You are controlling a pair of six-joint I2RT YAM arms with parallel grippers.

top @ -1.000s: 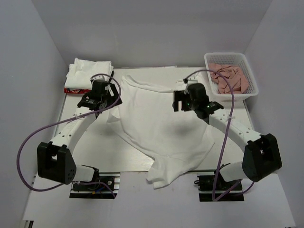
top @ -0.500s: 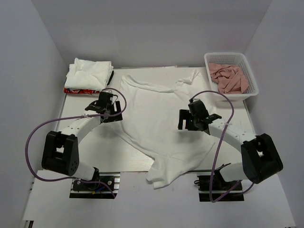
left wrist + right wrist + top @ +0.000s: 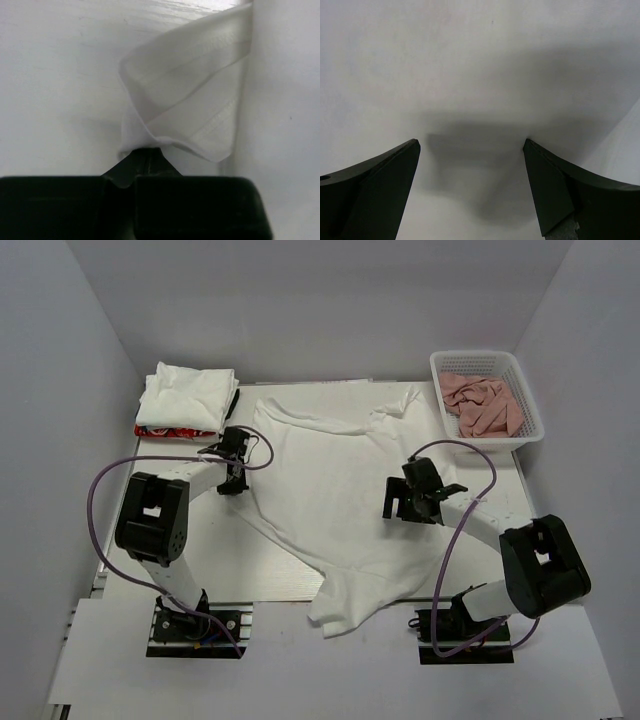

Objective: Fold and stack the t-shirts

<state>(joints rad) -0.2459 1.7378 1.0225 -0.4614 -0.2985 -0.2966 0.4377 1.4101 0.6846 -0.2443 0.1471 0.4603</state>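
Observation:
A large white t-shirt (image 3: 330, 480) lies spread and rumpled across the table, its lower part bunched toward the near edge. My left gripper (image 3: 237, 472) is at the shirt's left sleeve. In the left wrist view its jaws (image 3: 142, 152) are shut on the hemmed sleeve edge (image 3: 192, 100), which stands up in a fold. My right gripper (image 3: 405, 505) hovers low over the shirt's right side. In the right wrist view it (image 3: 472, 150) is open, with only smooth white cloth (image 3: 480, 75) below it. A folded white t-shirt (image 3: 186, 395) lies at the back left.
A white plastic basket (image 3: 530, 405) at the back right holds salmon-pink cloths (image 3: 482, 405). A red and dark item (image 3: 160, 430) shows under the folded stack. White walls close in on the left, right and back.
My left gripper came down and toward the shirt's left sleeve, then shut on its edge. My right gripper drew back toward the near side over the shirt and stayed open.

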